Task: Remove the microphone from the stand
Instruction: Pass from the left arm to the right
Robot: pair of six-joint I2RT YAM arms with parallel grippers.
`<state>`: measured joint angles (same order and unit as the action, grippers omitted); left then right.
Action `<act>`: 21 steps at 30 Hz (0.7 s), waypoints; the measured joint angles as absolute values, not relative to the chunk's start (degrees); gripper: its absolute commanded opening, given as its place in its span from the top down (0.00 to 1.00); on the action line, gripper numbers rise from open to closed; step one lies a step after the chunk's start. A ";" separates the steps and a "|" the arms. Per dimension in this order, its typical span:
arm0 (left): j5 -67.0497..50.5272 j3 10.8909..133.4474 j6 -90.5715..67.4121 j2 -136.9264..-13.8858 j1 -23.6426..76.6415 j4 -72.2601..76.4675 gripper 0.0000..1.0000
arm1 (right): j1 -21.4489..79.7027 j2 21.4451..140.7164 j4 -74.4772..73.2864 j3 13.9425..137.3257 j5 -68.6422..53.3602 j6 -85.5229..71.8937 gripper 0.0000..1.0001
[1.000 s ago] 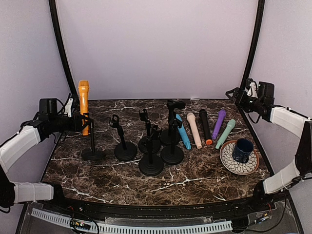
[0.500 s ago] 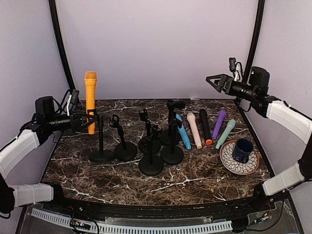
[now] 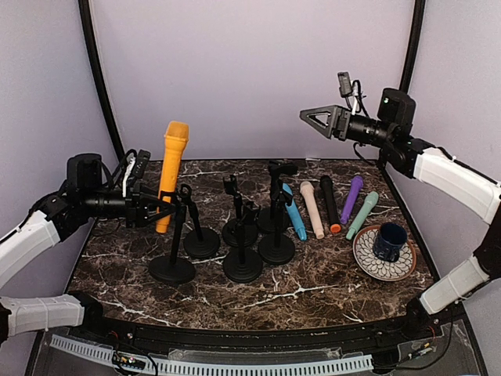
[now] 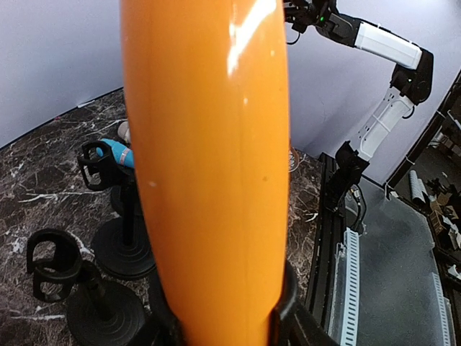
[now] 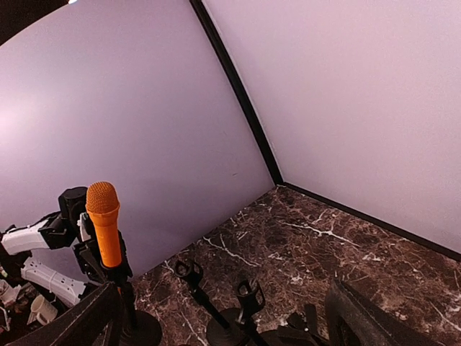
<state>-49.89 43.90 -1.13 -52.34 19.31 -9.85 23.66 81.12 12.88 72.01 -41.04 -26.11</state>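
Top external view puts the task early on. At middle left, the left gripper [image 3: 155, 208] is clamped narrowly on the lower handle of the orange microphone [image 3: 171, 168]. The microphone is still seated, tilted, in the clip of its stand [image 3: 173, 269], whose base sits lower left of centre. Left wrist view agrees: the orange barrel fills the frame. The right gripper [image 3: 313, 119], high at upper right and well apart from the microphone, has its jaws spread wide and holds nothing. Next, I judge, that free gripper must come across and steady the stand's pole or base, so the microphone can be drawn up out of the clip without dragging the stand along. Counted:
- one orange microphone
- five loose microphones [image 3: 312, 210] lying in a row right of centre
- six stands as best I can tell, five of them empty stands [image 3: 202, 243] overlapping at centre
- one plate [image 3: 366, 261] at lower right
- one mug [image 3: 389, 239] on the plate
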 measured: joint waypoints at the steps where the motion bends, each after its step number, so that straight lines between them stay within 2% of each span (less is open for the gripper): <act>1: -49.76 43.90 -1.85 -52.25 20.23 -8.88 1.00 | 24.53 81.43 12.86 72.82 -41.36 -26.17 0.01; 9: -49.52 43.88 -6.15 -55.99 27.11 2.46 1.00 | 31.46 83.74 12.80 77.14 -43.38 -24.56 0.01; 21: -49.01 43.88 -7.53 -62.61 32.49 7.38 1.00 | 41.10 94.91 12.29 86.13 -45.47 -23.46 0.02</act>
